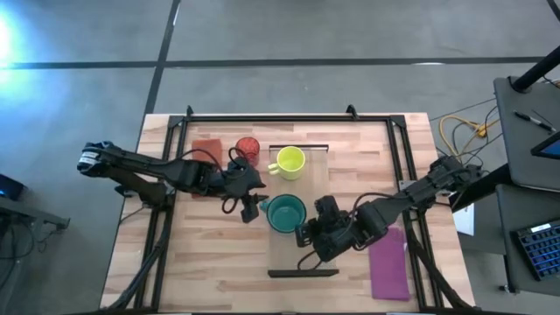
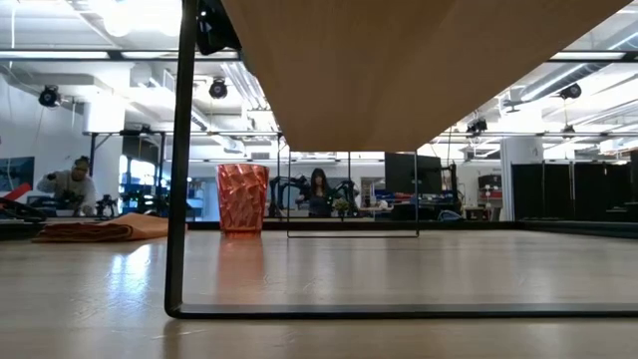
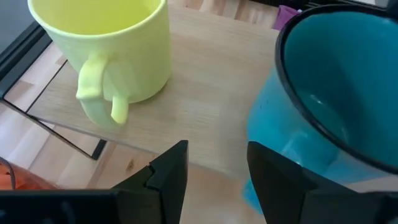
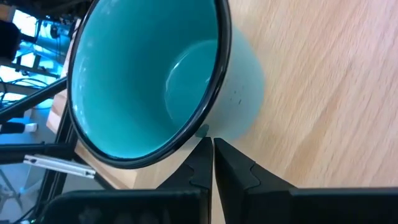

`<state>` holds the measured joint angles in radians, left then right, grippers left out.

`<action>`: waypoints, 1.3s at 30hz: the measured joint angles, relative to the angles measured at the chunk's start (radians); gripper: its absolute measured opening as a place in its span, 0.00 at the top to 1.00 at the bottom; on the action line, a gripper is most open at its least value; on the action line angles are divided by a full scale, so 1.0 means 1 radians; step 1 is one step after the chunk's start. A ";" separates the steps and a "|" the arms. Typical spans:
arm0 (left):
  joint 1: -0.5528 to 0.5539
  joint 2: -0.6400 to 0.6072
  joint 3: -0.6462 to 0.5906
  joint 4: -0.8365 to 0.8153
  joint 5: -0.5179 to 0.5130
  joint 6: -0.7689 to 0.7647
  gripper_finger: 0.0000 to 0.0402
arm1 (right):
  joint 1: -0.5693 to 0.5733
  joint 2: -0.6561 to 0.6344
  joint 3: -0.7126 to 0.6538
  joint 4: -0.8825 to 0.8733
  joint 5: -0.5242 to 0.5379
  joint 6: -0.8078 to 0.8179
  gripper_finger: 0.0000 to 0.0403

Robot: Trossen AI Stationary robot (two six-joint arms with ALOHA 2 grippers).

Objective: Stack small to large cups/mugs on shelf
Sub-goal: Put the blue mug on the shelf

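The light-wood shelf [image 1: 302, 254] stands mid-table; the low view shows its underside [image 2: 399, 70]. The yellow-green mug [image 1: 289, 162] and the teal mug [image 1: 284, 213] stand on it by their bases. The red cup [image 1: 248, 149] stands upright on the table left of the shelf and also shows in the low view [image 2: 242, 199]. My left gripper [image 1: 254, 208] is open and empty just left of the teal mug [image 3: 323, 106], with the yellow-green mug [image 3: 112, 50] beyond it. My right gripper [image 1: 304, 234] is shut at the teal mug's near right side. My right gripper [image 4: 214, 155] has its shut fingertips at the teal mug's outer wall just under the rim. A small teal spot shows there just beyond the tips. The fingers come slanting from the table's near right. The mug stands on the shelf.
A brown-red flat rectangle [image 1: 208, 153] lies left of the red cup. A purple flat rectangle [image 1: 388, 262] lies at the near right. The shelf's black frame [image 2: 179, 199] stands on the table. People show in the room behind [image 2: 70, 184].
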<state>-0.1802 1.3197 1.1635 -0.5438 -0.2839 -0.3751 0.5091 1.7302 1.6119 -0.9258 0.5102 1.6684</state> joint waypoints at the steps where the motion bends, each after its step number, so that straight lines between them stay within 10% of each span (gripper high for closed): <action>1: 0.001 0.000 -0.003 0.009 0.001 0.002 0.62 | -0.005 0.000 0.000 -0.002 0.000 -0.006 0.98; 27: 0.011 0.060 -0.002 0.097 0.107 0.026 0.62 | -0.023 -0.037 0.000 -0.123 -0.041 0.005 0.98; 39: 0.030 0.020 0.001 0.064 0.085 0.048 0.62 | 0.019 -0.019 0.001 0.079 -0.080 0.004 0.98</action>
<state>-0.1505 1.3399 1.1645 -0.4793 -0.1986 -0.3267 0.5283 1.7108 1.6125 -0.8467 0.4307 1.6720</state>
